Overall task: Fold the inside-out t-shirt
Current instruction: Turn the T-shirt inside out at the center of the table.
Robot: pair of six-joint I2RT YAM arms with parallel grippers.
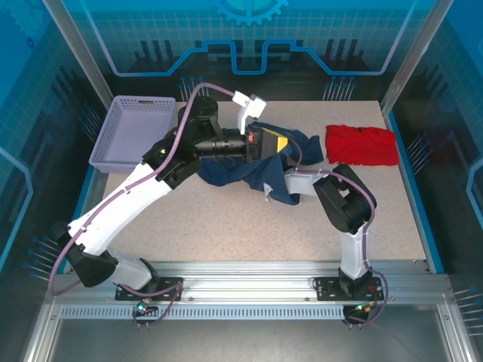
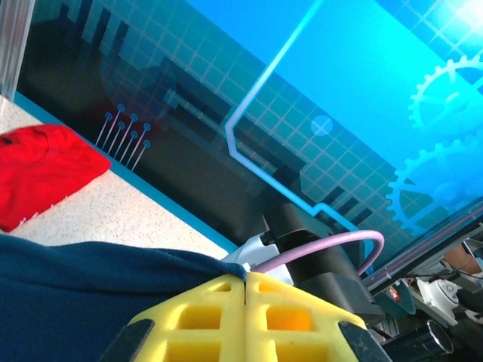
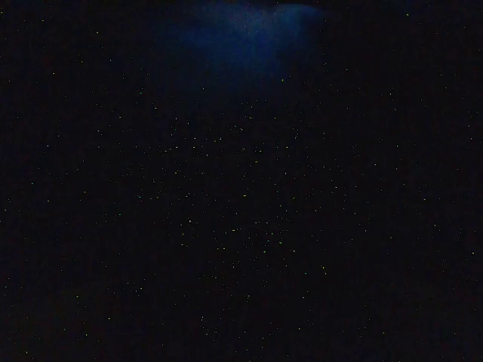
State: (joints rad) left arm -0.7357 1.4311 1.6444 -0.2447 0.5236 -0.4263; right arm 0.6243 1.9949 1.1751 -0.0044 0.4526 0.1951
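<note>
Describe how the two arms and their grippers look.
The left arm and right arm both have white shells between bulky black joints. A lilac cable runs along each arm. Each arm is bolted down on a black base plate. The left gripper has yellow fingers moulded with square pockets.

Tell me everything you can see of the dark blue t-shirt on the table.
The dark blue t-shirt is soft cloth, crumpled in a heap, not spread flat, near the middle of the table. Its upper part is raised, where the left gripper is shut on an edge. A small light tag hangs at its near edge. The right arm reaches under its right side. It lies apart from the red garment.
</note>
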